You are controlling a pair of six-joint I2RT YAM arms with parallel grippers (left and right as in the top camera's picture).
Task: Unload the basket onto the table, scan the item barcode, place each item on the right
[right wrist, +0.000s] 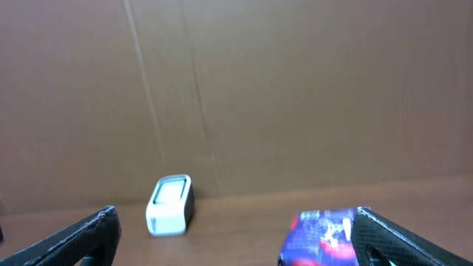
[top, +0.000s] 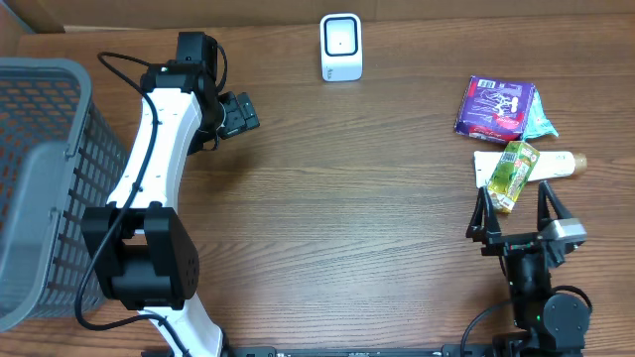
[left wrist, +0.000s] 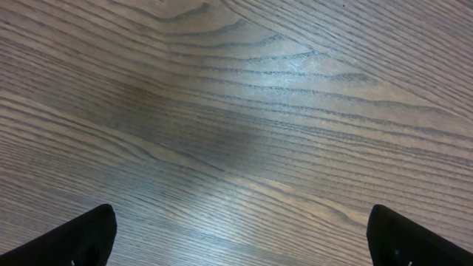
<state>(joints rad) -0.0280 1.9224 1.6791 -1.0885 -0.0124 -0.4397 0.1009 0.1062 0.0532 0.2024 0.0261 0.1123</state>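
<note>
Both grippers stand wide apart, holding nothing: the left gripper (top: 238, 112) over bare wooden table (top: 347, 198), the right gripper (top: 513, 190) beside the green carton (top: 514, 176) at the table's right. It looks light, stiff, glossy and slippery; pinch its long flat sides. A white plastic scanner (top: 340, 47) stands well apart.

1x basket (top: 50, 67): grey plastic, mesh walls, solid rim; at left edge of worktop (top: 347, 208), partly out of frame. Worktop: brown wood-grain, dark streaks, faint sheen in left wrist view. 1x cardboard wall (right wrist: 295, 96): plain brown, upright along far edge, vert. creases.
</note>
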